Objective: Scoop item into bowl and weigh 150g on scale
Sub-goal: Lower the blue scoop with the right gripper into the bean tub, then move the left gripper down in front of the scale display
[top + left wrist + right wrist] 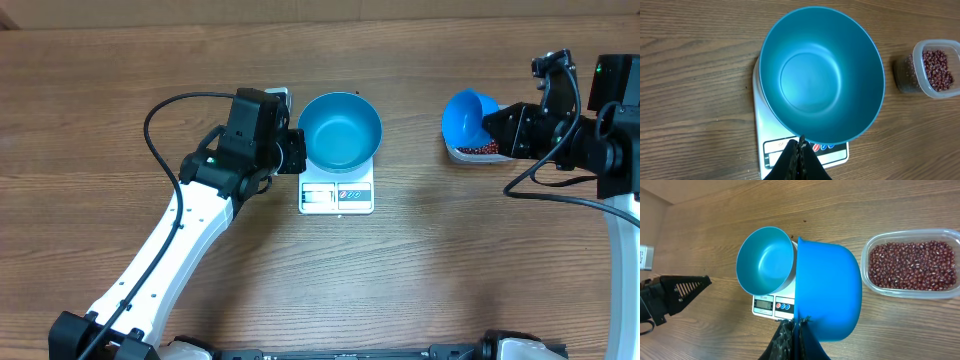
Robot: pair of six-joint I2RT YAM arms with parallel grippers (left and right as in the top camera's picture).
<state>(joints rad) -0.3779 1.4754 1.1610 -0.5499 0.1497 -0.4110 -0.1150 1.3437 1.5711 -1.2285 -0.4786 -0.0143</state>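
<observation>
Empty blue bowl (340, 130) on white scale (336, 197) at centre frame, left gripper (297, 152) clenched on nothing just left of bowl, right gripper (799, 325) grasping blue scoop (830, 295) at upper right, maroon beans (912, 265) in clear tub (910, 294) partly under scoop

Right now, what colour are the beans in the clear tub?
Dark red, almost maroon. The beans show best in the right wrist view.

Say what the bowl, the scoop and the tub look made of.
Bowl: probably plastic, satin finish; even blue with a soft, broad sheen.
Scoop: probably plastic, smooth; uniform bright blue, thin rim.
Tub: clear plastic; the beans show through its wall.
</observation>
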